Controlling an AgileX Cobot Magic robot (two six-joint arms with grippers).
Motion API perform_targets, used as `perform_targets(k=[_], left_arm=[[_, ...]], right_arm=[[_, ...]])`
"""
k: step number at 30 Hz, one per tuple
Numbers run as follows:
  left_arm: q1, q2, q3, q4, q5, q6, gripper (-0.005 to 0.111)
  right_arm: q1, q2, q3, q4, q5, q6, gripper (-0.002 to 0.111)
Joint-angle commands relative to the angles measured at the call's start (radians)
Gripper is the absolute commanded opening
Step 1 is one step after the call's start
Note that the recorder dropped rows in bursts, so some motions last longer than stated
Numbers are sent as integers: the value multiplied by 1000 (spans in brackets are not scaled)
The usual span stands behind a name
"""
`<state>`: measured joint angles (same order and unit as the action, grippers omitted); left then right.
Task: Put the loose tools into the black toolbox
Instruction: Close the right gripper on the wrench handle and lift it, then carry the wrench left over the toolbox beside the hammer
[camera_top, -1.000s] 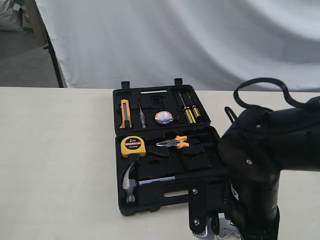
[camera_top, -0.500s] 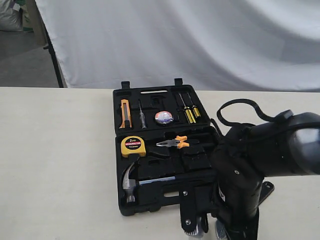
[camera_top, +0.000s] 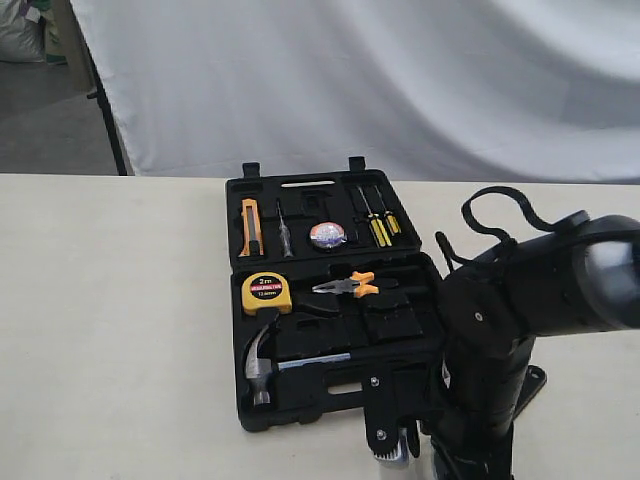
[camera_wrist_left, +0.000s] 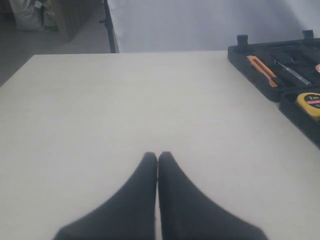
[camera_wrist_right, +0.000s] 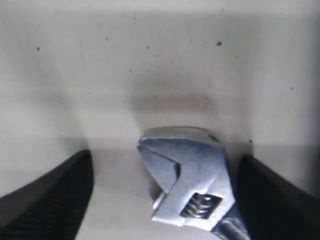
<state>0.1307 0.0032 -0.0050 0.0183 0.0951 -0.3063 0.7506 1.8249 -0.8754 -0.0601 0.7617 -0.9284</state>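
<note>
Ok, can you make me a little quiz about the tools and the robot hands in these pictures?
1. True or false: the hammer lies inside the toolbox.
2. Pick one: what lies on the table between the fingers of the right gripper? A) wrench B) pliers C) tape measure
3. Fill in: the left gripper is ___ (open or shut).
Key: 1 true; 2 A; 3 shut.

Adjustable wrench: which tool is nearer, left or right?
Right. The right tool straddles the head of the adjustable wrench, a finger on each side. The left tool sits shut over the table, well away.
</note>
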Motion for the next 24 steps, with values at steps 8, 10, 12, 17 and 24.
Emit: perform_targets(k=[8,10,12,17,24], left_arm=[[25,-3,-3,4,-7,-5,1],[25,-3,-3,4,-7,-5,1],[25,-3,-3,4,-7,-5,1],[25,-3,-3,4,-7,-5,1],[25,-3,-3,4,-7,-5,1]], right_arm=[[65,23,3,190,-5,-18,0],[95,23,-9,219,-16,2,0],[125,23,-31,230,-27,22,0],[129,17,-97,232,-9,50,0],[47,-9,-179,242,38,99,0]])
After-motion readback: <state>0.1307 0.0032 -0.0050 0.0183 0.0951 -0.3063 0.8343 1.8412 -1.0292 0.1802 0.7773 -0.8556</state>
